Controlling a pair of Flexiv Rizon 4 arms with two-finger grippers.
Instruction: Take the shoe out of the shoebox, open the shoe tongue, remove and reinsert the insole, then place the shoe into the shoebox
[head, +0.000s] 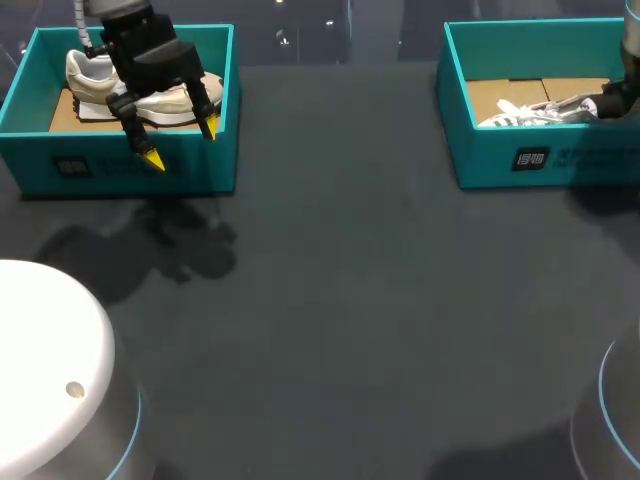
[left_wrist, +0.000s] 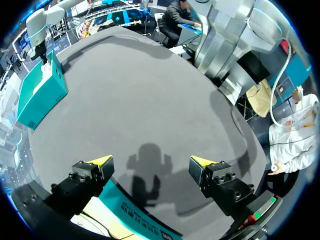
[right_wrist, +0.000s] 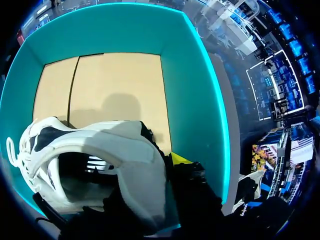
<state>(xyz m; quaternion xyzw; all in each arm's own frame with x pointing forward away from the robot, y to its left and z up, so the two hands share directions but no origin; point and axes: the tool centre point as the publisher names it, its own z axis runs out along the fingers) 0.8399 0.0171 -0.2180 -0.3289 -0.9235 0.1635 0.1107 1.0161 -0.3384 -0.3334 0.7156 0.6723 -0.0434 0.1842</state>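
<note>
Two teal shoeboxes stand at the table's far side. The left box (head: 130, 165) holds a beige and white shoe (head: 160, 100). My left gripper (head: 180, 142) hangs open over that box's front wall (left_wrist: 135, 210), nothing between its fingers (left_wrist: 150, 162). The right box (head: 530, 160) holds a white shoe with dark stripes (head: 540, 112). My right gripper (head: 606, 104) is down inside this box, shut on that shoe's heel collar (right_wrist: 145, 165). One yellow fingertip (right_wrist: 180, 159) shows outside the heel; the other is hidden by the shoe (right_wrist: 65, 145).
The dark table top (head: 350, 300) spreads between and in front of the boxes. A white round robot base (head: 40, 360) sits at the near left corner. Bare cardboard floor (right_wrist: 115, 90) lies ahead of the shoe inside the right box.
</note>
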